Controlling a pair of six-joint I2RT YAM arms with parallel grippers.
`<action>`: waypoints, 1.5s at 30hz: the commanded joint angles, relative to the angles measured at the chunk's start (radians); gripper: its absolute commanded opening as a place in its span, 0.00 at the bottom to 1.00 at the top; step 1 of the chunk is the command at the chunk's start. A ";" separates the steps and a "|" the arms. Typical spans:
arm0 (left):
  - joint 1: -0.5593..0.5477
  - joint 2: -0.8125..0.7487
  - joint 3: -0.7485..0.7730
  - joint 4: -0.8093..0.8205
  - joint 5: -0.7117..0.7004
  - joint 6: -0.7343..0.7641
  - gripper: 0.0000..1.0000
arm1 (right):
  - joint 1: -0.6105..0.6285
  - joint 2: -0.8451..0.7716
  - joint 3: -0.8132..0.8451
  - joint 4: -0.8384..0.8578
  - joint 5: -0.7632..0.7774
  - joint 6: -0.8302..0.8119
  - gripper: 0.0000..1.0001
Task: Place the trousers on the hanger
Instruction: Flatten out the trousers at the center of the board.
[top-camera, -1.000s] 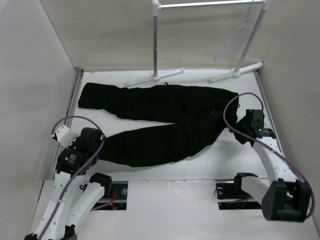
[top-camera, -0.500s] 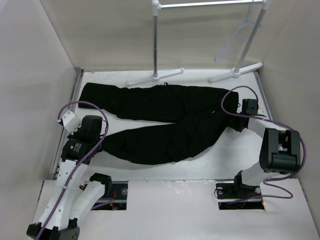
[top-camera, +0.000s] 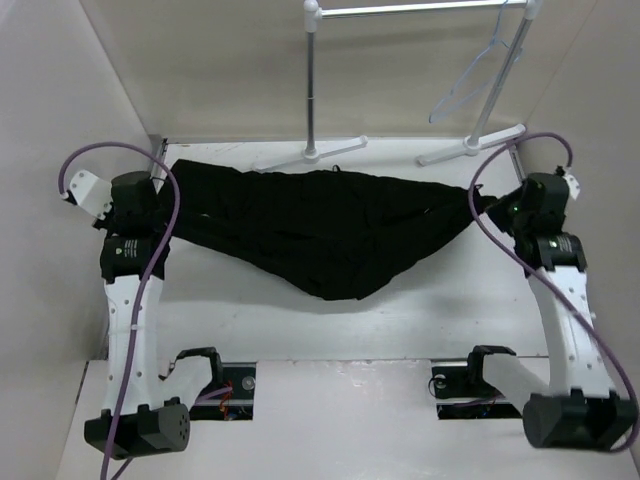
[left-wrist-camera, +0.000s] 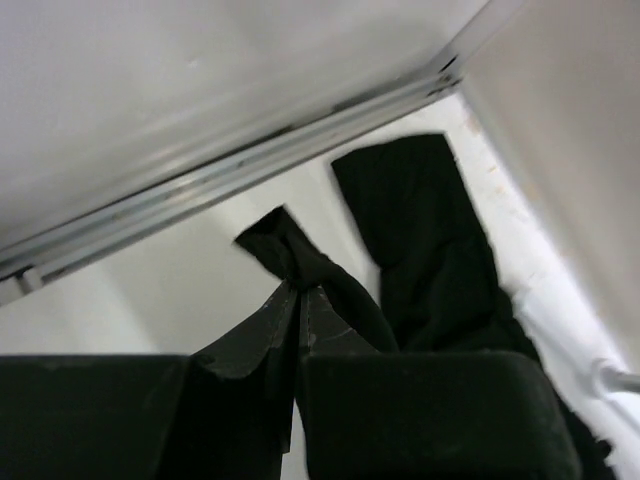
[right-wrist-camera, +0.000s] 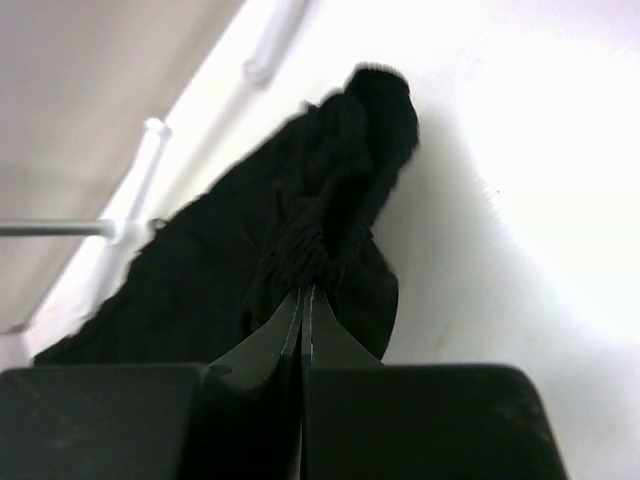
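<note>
The black trousers (top-camera: 320, 225) hang stretched between my two grippers above the white table, sagging to a point in the middle. At the left my left gripper (top-camera: 133, 213) is shut on a leg end; the left wrist view shows a pinch of the trousers (left-wrist-camera: 300, 258) at my left gripper (left-wrist-camera: 301, 290). On the right, my right gripper (top-camera: 487, 205) is shut on the bunched waist end; in the right wrist view the trousers (right-wrist-camera: 300, 250) gather at my right gripper (right-wrist-camera: 303, 292). The pale hanger (top-camera: 470, 80) hangs from the rack at the back right, apart from both grippers.
A white clothes rack (top-camera: 315, 80) stands at the back, its rail (top-camera: 420, 8) across the top and its feet (top-camera: 310, 155) on the table behind the trousers. Beige walls close in left, right and behind. The arm bases sit at the near edge.
The right gripper reached the waist end and shut on it. Both arms then rose and moved back, lifting the trousers off the table into a stretched, sagging span.
</note>
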 joint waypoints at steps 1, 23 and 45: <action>0.011 0.026 0.075 0.058 -0.005 0.039 0.01 | -0.051 -0.104 0.066 -0.207 -0.037 -0.038 0.01; 0.025 -0.069 -0.330 0.000 -0.307 0.165 0.18 | -0.021 -0.319 -0.227 -0.365 0.174 0.067 0.87; -0.202 0.123 -0.233 0.128 0.193 -0.002 0.58 | -0.215 0.635 -0.048 0.329 -0.175 0.002 0.47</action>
